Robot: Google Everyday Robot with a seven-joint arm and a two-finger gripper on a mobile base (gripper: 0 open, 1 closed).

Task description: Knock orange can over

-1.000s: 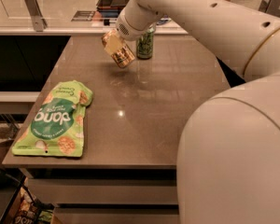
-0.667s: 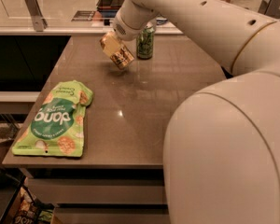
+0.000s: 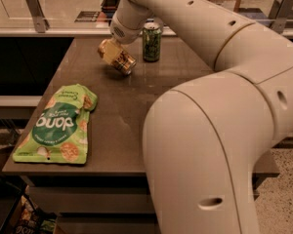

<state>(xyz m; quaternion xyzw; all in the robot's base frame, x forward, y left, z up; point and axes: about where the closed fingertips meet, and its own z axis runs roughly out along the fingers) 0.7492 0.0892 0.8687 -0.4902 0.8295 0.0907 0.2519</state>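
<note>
The orange can point(image 3: 117, 57) is tilted steeply on its side at the far middle of the brown table point(image 3: 117, 111), its silver end pointing down to the right, close to the tabletop. My gripper point(image 3: 113, 44) is right at the can's upper end, below the white wrist point(image 3: 124, 27); a tan finger shows in front of the can. I cannot tell whether the can rests on the table or hangs just above it.
A green can point(image 3: 152, 42) stands upright just right of the orange can, near the table's far edge. A green snack bag point(image 3: 58, 126) lies flat at the front left. My large white arm point(image 3: 210, 130) covers the table's right side. A counter with rails runs behind.
The gripper and the orange can have shifted slightly left and lower, away from the green can. My arm's elbow has swung left toward the middle of the view.
</note>
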